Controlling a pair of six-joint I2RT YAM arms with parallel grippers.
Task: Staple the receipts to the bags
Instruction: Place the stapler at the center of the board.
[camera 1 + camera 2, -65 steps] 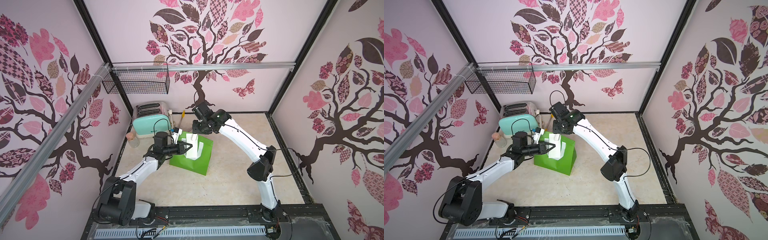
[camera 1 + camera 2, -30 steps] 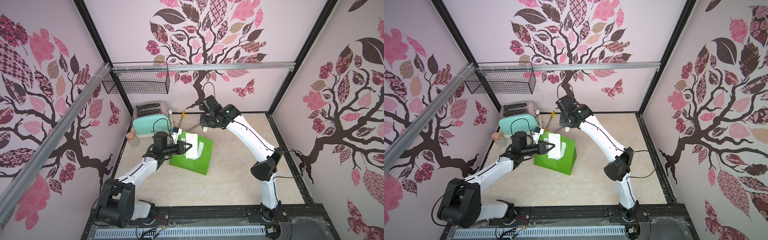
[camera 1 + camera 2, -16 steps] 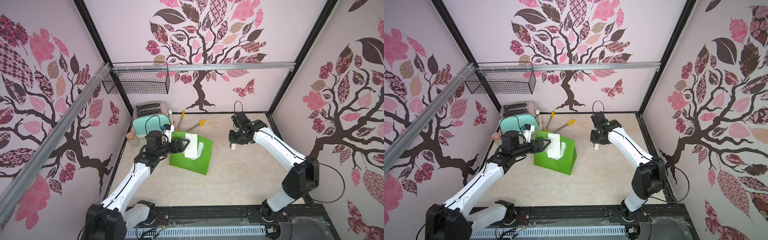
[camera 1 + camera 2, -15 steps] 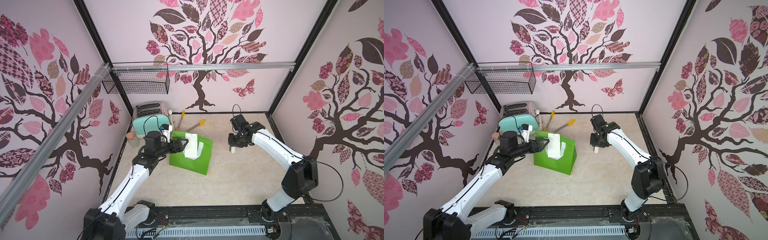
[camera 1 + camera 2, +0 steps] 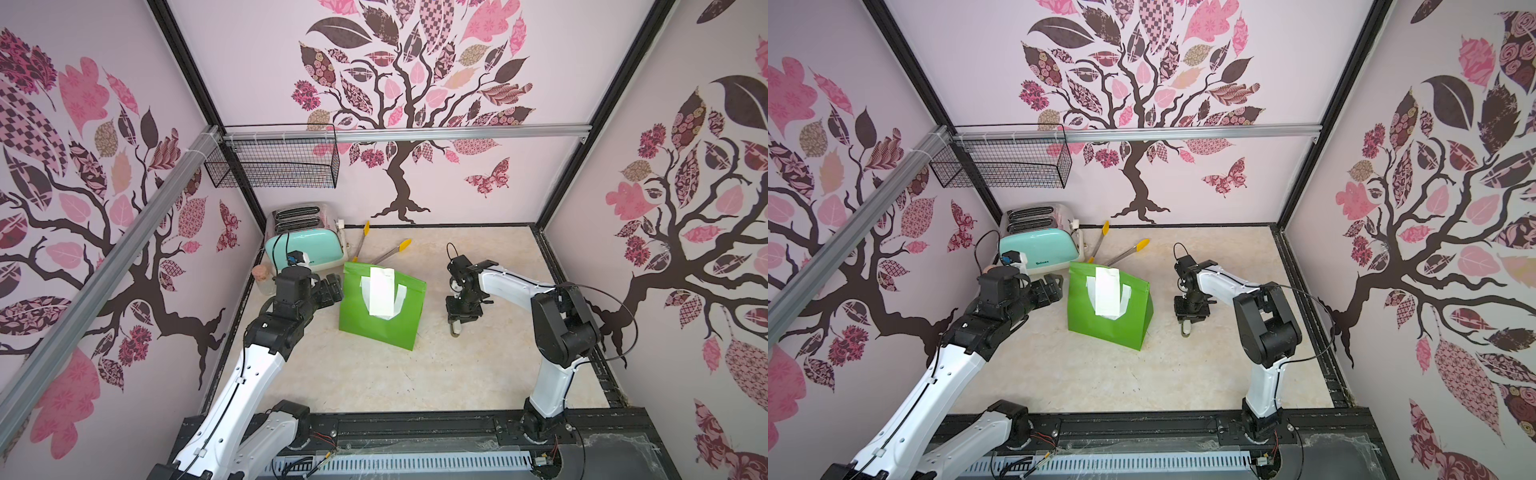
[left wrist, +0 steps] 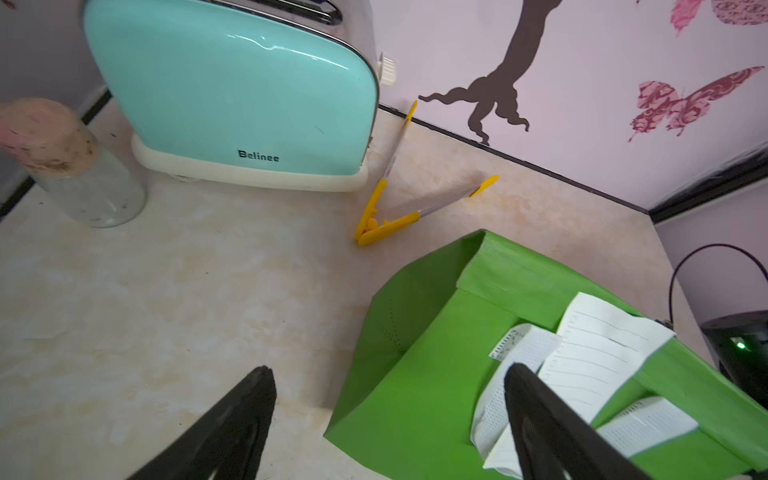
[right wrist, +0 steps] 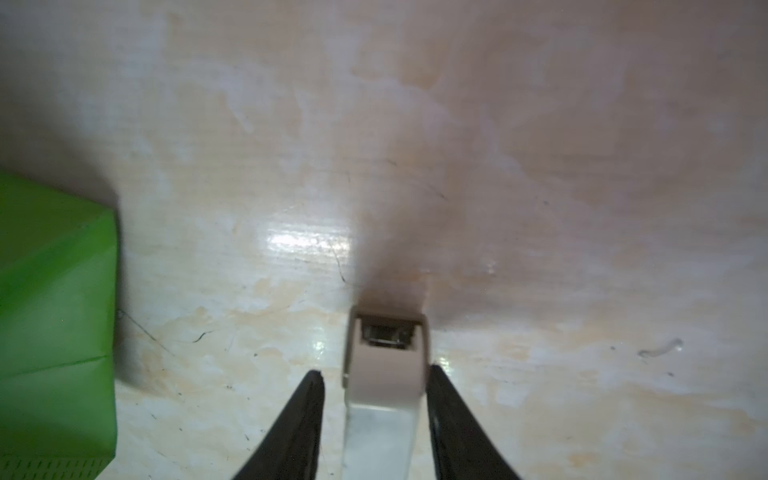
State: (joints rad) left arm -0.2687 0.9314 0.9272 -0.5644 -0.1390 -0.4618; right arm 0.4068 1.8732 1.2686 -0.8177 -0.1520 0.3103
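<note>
Receipt (image 5: 381, 292) on green bag (image 5: 376, 330)

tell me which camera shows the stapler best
Right wrist view: the stapler sits close up between the right gripper's open jaws. Both top views show it only as a small pale tip. The left wrist view misses it.

The bright green bag (image 5: 386, 332) rests on the counter (image 5: 374, 374), just beside the left tool (image 5: 334, 289) and apart from the right tool (image 5: 455, 326). 1 white receipt (image 5: 381, 296) lies on its upper front, between 2 white paper strips.
</note>
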